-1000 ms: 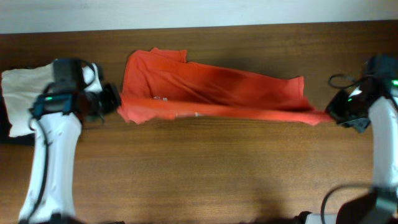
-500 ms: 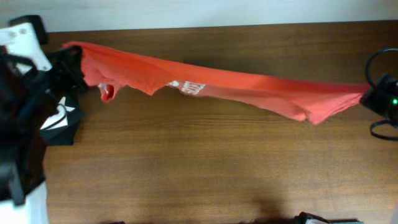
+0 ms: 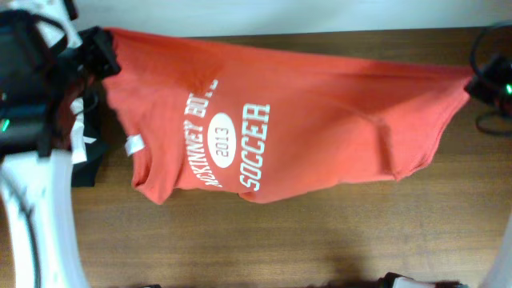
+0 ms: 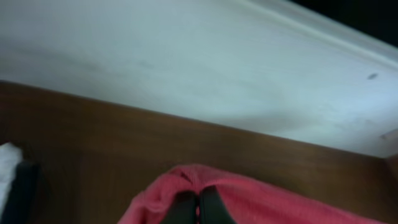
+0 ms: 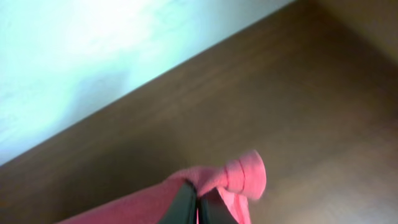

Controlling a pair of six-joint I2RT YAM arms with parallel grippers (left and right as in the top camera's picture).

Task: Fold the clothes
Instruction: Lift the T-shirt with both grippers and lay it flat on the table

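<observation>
My left gripper (image 3: 102,51) pinches one end of the T-shirt (image 3: 304,120) at the upper left of the overhead frame. My right gripper (image 3: 478,80) pinches the other end at upper right. The shirt stretches between them over the table (image 3: 280,240). A folded garment (image 3: 88,170) lies at left, just beside the shirt.

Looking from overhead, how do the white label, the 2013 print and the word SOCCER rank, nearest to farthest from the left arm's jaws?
1. white label, on the left part of the T-shirt.
2. 2013 print, mid-chest.
3. SOCCER, just right of the 2013 print.
</observation>
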